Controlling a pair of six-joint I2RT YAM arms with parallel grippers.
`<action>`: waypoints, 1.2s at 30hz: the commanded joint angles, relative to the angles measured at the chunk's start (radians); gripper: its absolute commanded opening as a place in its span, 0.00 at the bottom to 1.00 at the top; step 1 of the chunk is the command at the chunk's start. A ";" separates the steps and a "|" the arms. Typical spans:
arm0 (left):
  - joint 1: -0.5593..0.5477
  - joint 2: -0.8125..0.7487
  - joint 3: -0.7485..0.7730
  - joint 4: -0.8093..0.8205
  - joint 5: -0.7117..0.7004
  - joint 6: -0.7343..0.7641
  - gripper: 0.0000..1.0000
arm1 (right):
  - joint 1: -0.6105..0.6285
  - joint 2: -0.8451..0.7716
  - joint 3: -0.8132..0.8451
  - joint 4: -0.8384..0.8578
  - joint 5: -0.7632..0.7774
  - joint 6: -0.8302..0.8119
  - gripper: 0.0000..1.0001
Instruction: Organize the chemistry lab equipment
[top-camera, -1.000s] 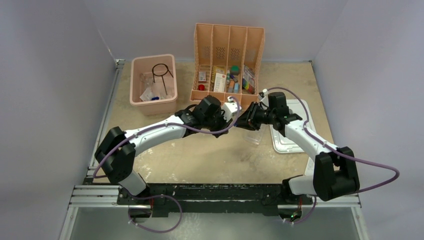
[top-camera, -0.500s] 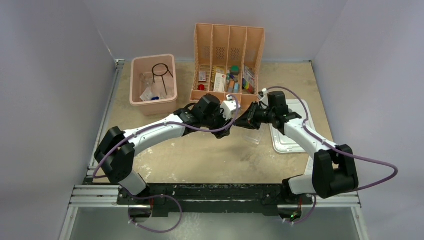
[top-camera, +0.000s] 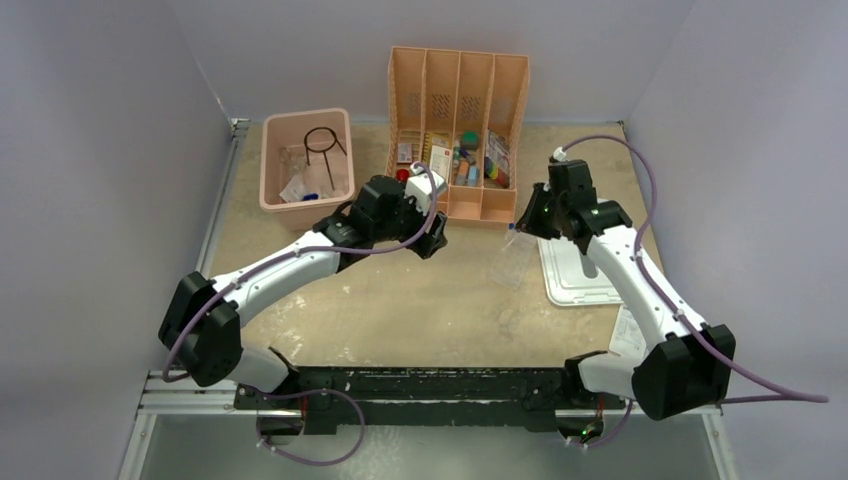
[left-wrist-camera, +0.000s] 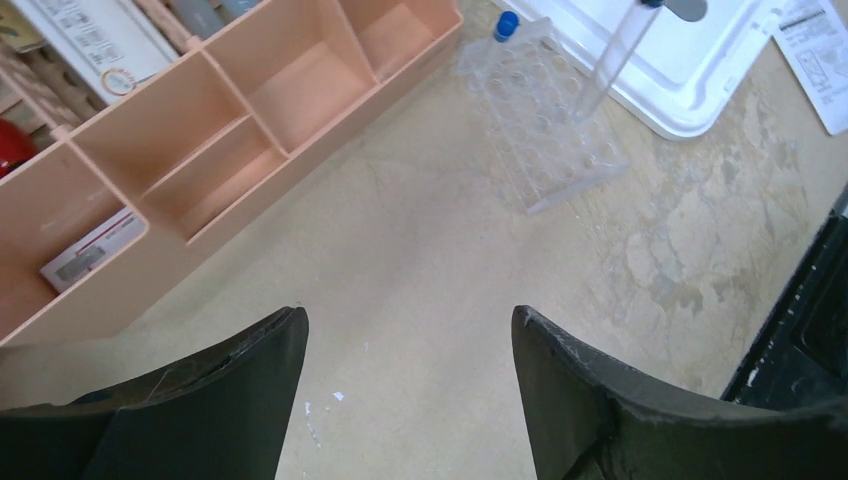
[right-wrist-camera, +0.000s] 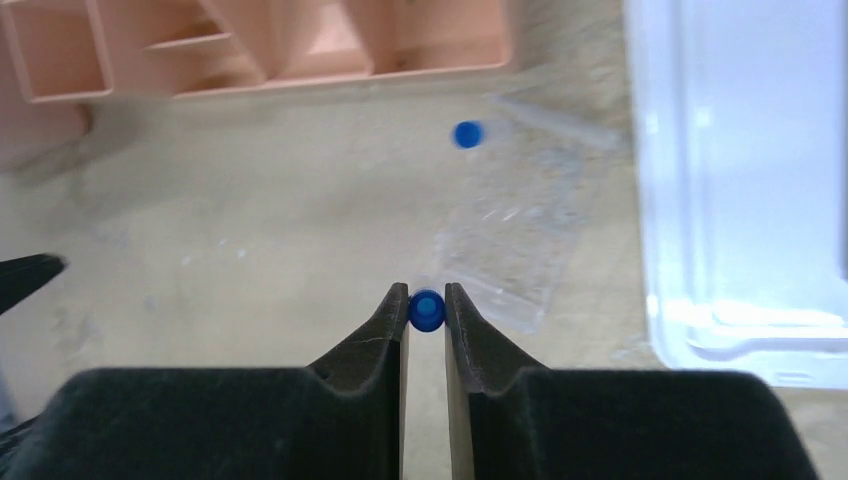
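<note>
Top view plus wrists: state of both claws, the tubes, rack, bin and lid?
Left claw: open, empty.
Right claw: shut on gripped tube.
Gripped tube: hanging near-upright over the rack; whether its tip is in a hole, cannot tell.
Racked tube: standing in a corner hole.
Tube rack: upright on table, mostly unfilled.
Pink bin: uncovered.
White lid: off, lying flat.

Pale lilac-grey walls (top-camera: 100, 150) close round me on left, back and right; plain, matte. Under me beige tabletop (top-camera: 400, 310), mottled, pale scuffs and blotches toward front. Aluminium rail (top-camera: 213, 235) runs along table's left edge. Black bar (top-camera: 430, 383) on silver extrusion crosses near edge. Dull grey surface (top-camera: 450, 450) below that. Light even, diffuse; shadows soft.
</note>
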 joint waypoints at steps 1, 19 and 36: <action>0.023 -0.043 -0.043 0.120 -0.021 -0.095 0.73 | 0.005 -0.044 0.054 -0.061 0.281 -0.111 0.17; 0.025 -0.029 -0.079 0.137 -0.034 -0.146 0.72 | 0.278 0.039 -0.008 0.106 0.725 -0.022 0.15; 0.030 -0.134 -0.149 0.197 -0.314 -0.276 0.71 | 0.316 0.123 -0.097 0.254 0.773 0.144 0.15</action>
